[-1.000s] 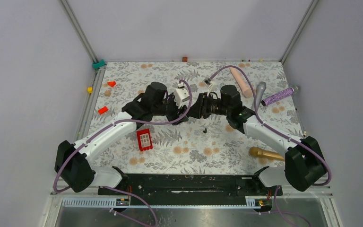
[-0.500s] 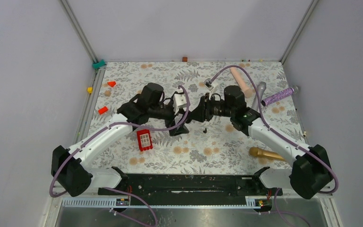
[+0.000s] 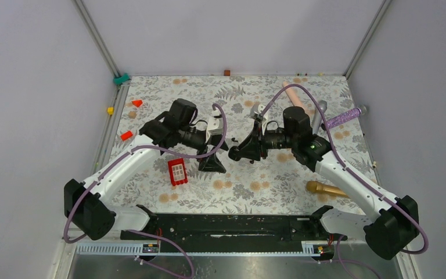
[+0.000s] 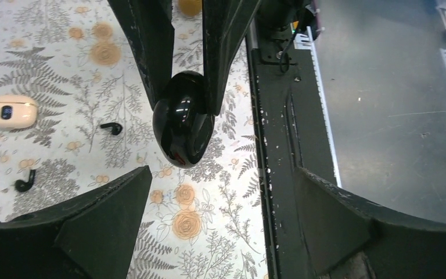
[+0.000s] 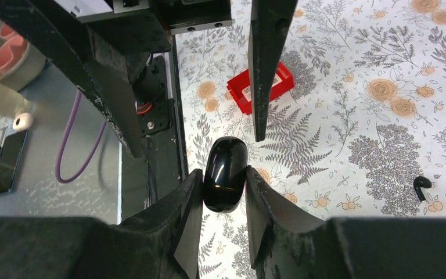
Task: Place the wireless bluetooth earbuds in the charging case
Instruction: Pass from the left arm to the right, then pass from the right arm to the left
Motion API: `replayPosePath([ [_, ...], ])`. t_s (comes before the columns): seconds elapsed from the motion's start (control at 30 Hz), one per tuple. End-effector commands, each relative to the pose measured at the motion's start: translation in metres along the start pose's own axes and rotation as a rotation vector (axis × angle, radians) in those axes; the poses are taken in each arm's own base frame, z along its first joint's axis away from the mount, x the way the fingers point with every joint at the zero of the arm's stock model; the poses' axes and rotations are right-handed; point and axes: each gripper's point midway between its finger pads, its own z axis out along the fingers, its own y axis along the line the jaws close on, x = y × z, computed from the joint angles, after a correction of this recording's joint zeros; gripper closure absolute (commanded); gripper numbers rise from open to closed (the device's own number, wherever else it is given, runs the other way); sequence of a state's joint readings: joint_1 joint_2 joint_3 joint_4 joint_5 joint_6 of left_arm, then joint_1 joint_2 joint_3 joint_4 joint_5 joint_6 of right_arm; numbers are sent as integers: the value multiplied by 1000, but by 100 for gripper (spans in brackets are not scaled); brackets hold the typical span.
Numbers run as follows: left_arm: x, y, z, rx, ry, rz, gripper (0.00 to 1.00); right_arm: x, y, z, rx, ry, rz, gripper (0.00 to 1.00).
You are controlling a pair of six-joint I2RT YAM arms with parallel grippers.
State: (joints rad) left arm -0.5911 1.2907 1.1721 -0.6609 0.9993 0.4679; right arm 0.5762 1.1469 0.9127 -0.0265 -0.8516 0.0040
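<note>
Lighting brightly and evenly from above, glinting on the glossy charging case (image 4: 183, 125), blurring softly toward 6 o'clock.

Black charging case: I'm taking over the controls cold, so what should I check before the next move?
1. Grip: the right gripper clamps the glossy black oval charging case: ok.
2. Clearance: the left gripper is open, fingers off the case: ok.
3. Lid open for loading: not ok, it looks shut.
4. Targets: both tiny black earbuds lie free on the floral tablecloth: ok.
5. Lookalike: the cream pebble-shaped case sits apart from the earbuds: ok.
6. Hinge side of the lid: cannot tell.
</note>
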Motion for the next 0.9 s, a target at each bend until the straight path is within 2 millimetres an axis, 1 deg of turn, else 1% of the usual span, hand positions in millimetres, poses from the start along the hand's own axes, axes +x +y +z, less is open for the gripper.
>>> replayPosePath([
  [0.0,-16,-12,1,91,-52,31,8,-4,17,-4,-83,1,-108,83],
  [0.13,-10,-10,6,98,-42,14,13,-1,19,-2,-103,10,-99,84],
  [0.5,-10,-12,15,119,-32,5,33,17,23,11,-137,80,-105,85],
  [0.6,-7,-12,18,118,-22,10,43,19,21,12,-124,88,-116,85],
  [0.67,-4,-13,20,115,-12,16,47,18,21,13,-118,88,-124,85],
  [0.77,-3,-13,23,115,-3,20,50,19,22,13,-119,90,-127,85],
  [0.87,-2,-14,25,117,3,23,50,19,22,13,-118,90,-129,85],
])
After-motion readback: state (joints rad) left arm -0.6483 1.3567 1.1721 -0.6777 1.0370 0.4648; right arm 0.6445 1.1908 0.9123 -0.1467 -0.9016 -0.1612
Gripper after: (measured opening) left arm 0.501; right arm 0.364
